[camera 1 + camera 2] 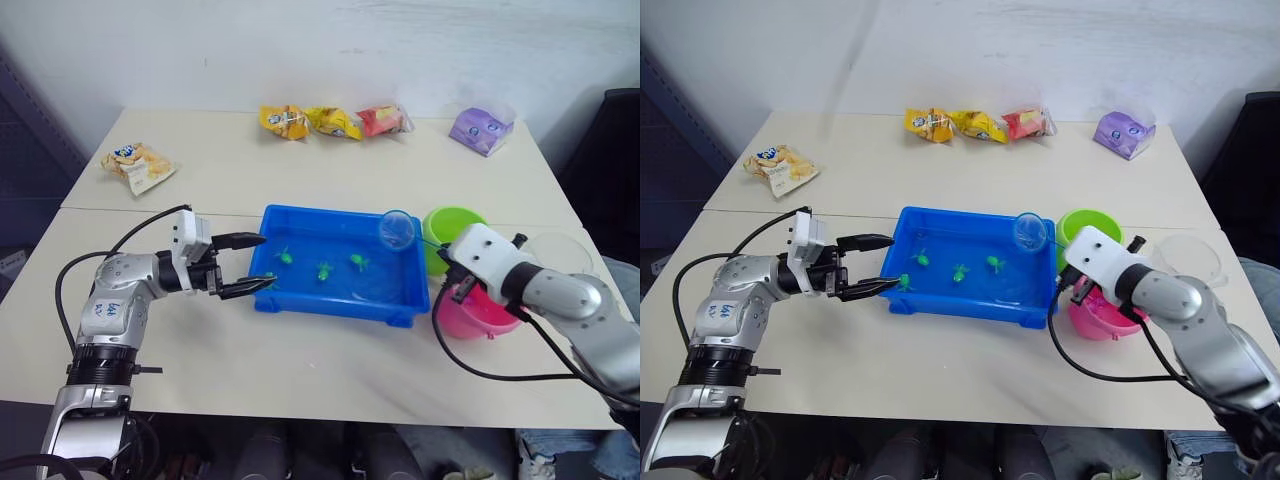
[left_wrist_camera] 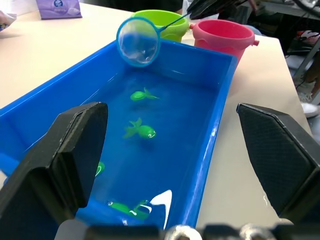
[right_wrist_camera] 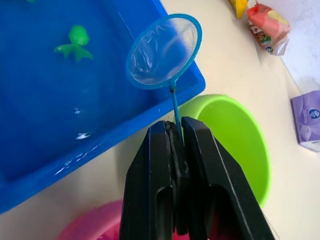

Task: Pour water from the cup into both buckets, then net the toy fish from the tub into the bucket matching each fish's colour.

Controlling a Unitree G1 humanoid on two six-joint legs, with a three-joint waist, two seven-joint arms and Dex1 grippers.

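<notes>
On the tabletop (image 1: 300,370) the tub (image 1: 400,305) lies between our two claws, with water and green fish (image 1: 324,269) in it; we count four or so, and see no pink ones among them. We judge the pouring done, since the cup (image 1: 1188,254) stands off beyond our right arm, though the pictures do not let us see water in either bucket. The netting looks well under way: the green ones remain to be lifted into the green bucket (image 1: 455,224), which sits just past the tub's right end with the pink bucket (image 2: 225,37) beside it.

Our right claw (image 3: 179,150) is clamped tight on the thin handle of the net (image 3: 162,52), whose hoop hangs empty above the tub's far right corner, clear of the water. Our left claw (image 1: 248,265) is spread wide and holds nothing, with one finger just above the tub's left rim and the other at the rim itself.
</notes>
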